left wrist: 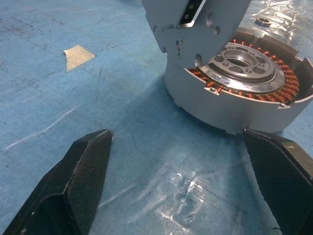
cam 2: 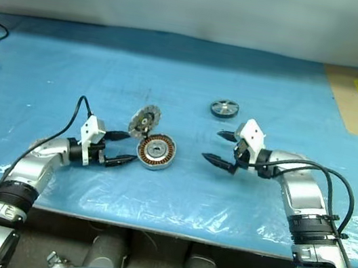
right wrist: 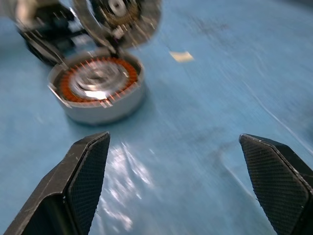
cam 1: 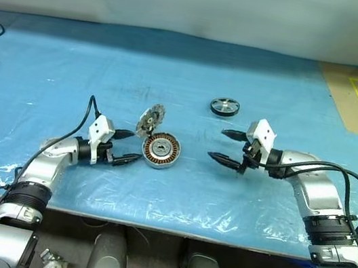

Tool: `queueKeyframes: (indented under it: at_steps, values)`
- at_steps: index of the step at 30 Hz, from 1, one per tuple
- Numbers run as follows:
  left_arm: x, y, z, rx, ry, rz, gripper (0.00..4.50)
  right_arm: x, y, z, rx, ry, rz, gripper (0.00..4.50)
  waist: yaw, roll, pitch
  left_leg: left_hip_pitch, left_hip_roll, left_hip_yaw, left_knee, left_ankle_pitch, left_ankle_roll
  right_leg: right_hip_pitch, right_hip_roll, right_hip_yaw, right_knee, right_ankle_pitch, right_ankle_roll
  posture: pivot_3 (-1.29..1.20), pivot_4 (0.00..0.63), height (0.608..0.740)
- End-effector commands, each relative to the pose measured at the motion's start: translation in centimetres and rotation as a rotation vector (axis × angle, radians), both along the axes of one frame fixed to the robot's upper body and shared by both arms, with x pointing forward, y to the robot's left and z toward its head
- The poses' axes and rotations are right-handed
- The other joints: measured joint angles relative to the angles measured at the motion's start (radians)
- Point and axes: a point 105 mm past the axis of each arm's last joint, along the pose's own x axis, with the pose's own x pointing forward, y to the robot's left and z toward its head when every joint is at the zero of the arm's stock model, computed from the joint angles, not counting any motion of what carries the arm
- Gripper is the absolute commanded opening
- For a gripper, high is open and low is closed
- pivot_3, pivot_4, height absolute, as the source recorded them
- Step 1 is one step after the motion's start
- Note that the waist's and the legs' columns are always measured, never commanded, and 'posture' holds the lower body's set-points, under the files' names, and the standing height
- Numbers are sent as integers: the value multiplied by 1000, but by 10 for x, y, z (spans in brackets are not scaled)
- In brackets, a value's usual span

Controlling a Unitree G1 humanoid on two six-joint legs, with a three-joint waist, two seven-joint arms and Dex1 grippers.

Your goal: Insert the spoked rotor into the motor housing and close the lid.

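- Motor housing [cam 1: 161, 151] sits on blue table cover [cam 1: 72, 75], near centre of the work area; open-topped; inside: ring of copper-brown windings round a silver metal hub; no rotor in it
- Lid [cam 1: 150, 120] stands raised, joined to housing's edge at approx 10 o'clock of the cup; tilted up, fin-patterned inner face w/ dark centre showing; not closed
- Spoked rotor [cam 1: 225, 106] lies flat on the cover, well apart from housing, at approx 1–2 o'clock from it; black rim, silvery hub; nothing touching it
- Left gripper [cam 1: 124, 146] at 9 o'clock of housing, just beside it; claw spread wide, holding nothing; one finger [cam 1: 126, 160] low by the cup's wall, other finger up nr the lid's hinge side; touching or not: can't tell; in left wrist view the housing wall sits close to one fingertip
- Left arm comes in from 7 o'clock, forearm low over the cover, gripper pointing toward housing
- Right gripper [cam 1: 226, 147] at 3 o'clock of housing, apart from it, and at 6 o'clock of rotor; claw wide open, empty; fingertips aim toward housing
- Right arm bends in from 4–5 o'clock, wrist above the cover; right wrist view shows housing and raised lid at upper left, beyond the left finger's tip
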Motion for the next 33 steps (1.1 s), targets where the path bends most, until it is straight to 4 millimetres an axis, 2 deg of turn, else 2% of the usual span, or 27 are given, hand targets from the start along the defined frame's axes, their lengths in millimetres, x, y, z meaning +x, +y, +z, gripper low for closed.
queueKeyframes:
  at_steps: [1,6,10,14,19,27,33]
  values:
    - [0,2,2,12,-15,-13,4500,-8,11,24,43,-97,102,4471,2,0,0,1,0,0,0,0,0,1,0,0,0,0,0,0,150,740]
    - [0,9,3,22,-14,-4,4500,-15,34,28,-156,-259,300,4471,-1,0,0,3,0,0,0,0,1,3,0,0,0,0,-1,0,150,740]
    - [1,11,0,33,-9,0,4500,-13,49,14,-462,-456,554,4471,-7,0,0,4,1,0,1,0,1,3,0,0,0,0,-1,0,150,740]
    - [3,8,0,30,-13,3,4500,-9,61,1,-675,-594,799,4471,-17,0,0,3,1,0,1,0,1,3,0,-1,1,-1,-1,0,150,740]
    - [3,5,-1,18,-20,16,4500,1,76,1,-764,-672,936,4471,-23,0,0,2,0,0,2,-1,3,3,0,-1,1,0,-1,0,150,740]
    - [1,6,-3,14,-21,33,4500,19,97,11,-816,-750,965,4471,-24,0,0,2,1,0,3,-2,5,3,0,-1,2,-1,-2,0,150,740]
    - [-1,5,-5,7,-21,39,4500,16,109,4,-825,-763,1033,4471,-24,0,0,2,2,0,3,-2,5,3,0,-2,2,-1,-3,0,150,740]
